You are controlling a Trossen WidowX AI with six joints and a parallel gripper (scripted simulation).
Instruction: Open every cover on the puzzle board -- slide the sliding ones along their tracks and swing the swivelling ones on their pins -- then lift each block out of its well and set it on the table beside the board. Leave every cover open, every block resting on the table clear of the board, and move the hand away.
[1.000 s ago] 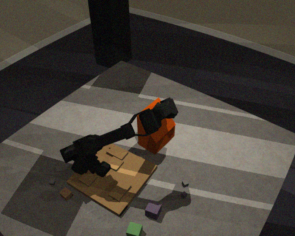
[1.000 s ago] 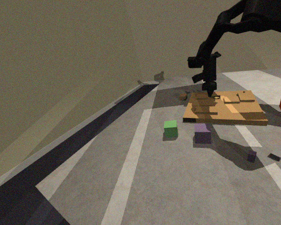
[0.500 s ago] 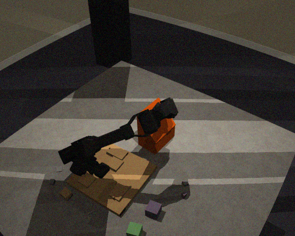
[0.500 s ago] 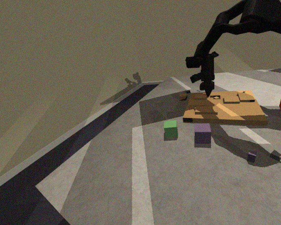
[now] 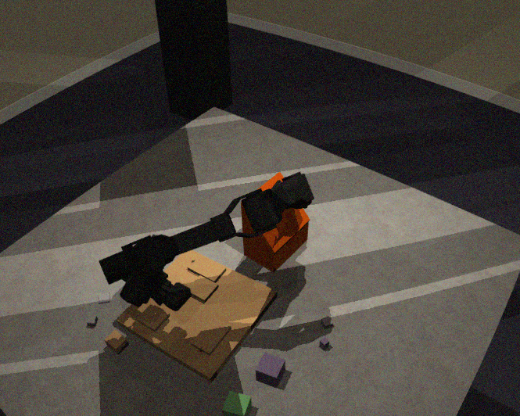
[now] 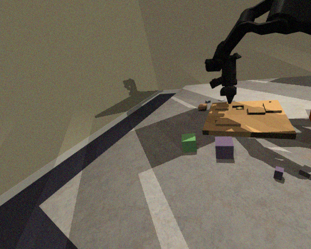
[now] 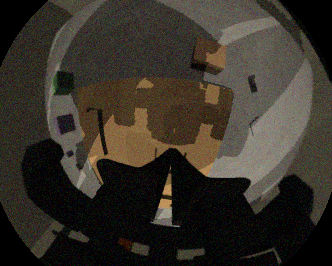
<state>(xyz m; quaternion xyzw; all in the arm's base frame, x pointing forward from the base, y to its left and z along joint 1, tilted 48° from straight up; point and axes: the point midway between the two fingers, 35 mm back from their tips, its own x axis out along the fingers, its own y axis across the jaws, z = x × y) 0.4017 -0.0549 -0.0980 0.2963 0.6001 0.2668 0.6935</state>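
The wooden puzzle board (image 5: 251, 292) (image 6: 278, 123) carries a left cover (image 5: 152, 318) (image 6: 221, 106), a near cover (image 5: 213, 339) (image 6: 227, 122) and two covers towards the arm's base, one (image 5: 205, 292) (image 6: 256, 110) beside the other (image 5: 209, 270) (image 6: 273, 107). An uncovered well (image 6: 234, 107) shows a lit patch inside; I cannot tell if that is a block. My gripper (image 6: 229, 103) (image 7: 171, 150) is shut and empty, pointing down at the board beside the left cover; contact cannot be told. In the top view its tips are hidden.
A green block (image 5: 237, 403) (image 6: 189, 143), a purple block (image 5: 270, 368) (image 6: 224, 147) and a wooden block (image 5: 116, 342) (image 6: 202, 107) (image 7: 209, 54) rest off the board. Small pieces, including a purple one (image 5: 324, 343) (image 6: 278, 172) and a grey one (image 5: 326, 321) (image 6: 307, 171), lie around. The arm's orange base (image 5: 274, 255) stands behind.
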